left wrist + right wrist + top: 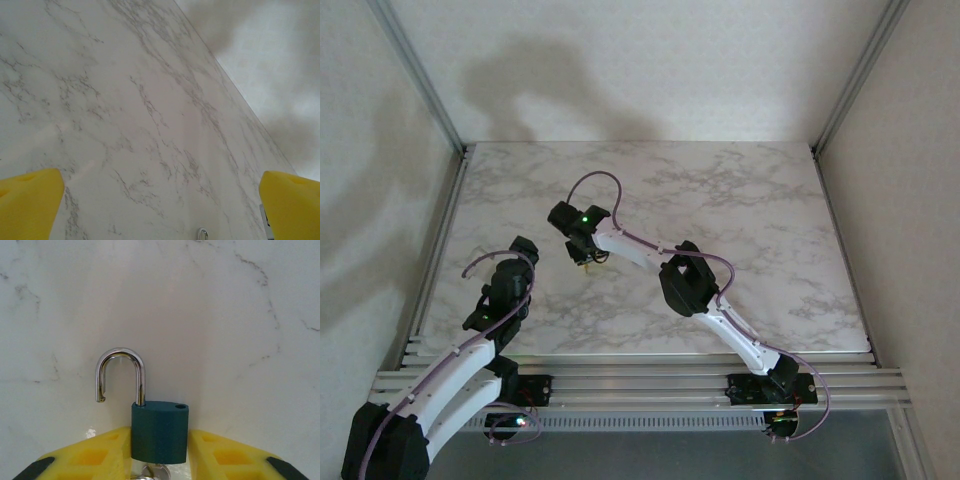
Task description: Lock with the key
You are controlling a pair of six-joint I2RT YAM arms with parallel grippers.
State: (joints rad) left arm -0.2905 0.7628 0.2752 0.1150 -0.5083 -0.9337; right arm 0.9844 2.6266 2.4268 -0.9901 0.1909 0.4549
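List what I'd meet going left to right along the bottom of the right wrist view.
yellow pincer finger → dark green padlock, its silver shackle open → second yellow pincer finger

I read the left gripper (160, 202) as fully spread, one finger at each side. The right gripper (160, 452) clamps both fingers against the padlock (160, 427) between them.

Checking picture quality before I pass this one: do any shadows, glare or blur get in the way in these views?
Top external: large soft arm shadows on the back wall, table evenly lit. Left wrist: table sharp, yellow fingertips soft-edged at the corners. Right wrist: padlock in focus, bright glints on its shackle, a faint shadow around it.
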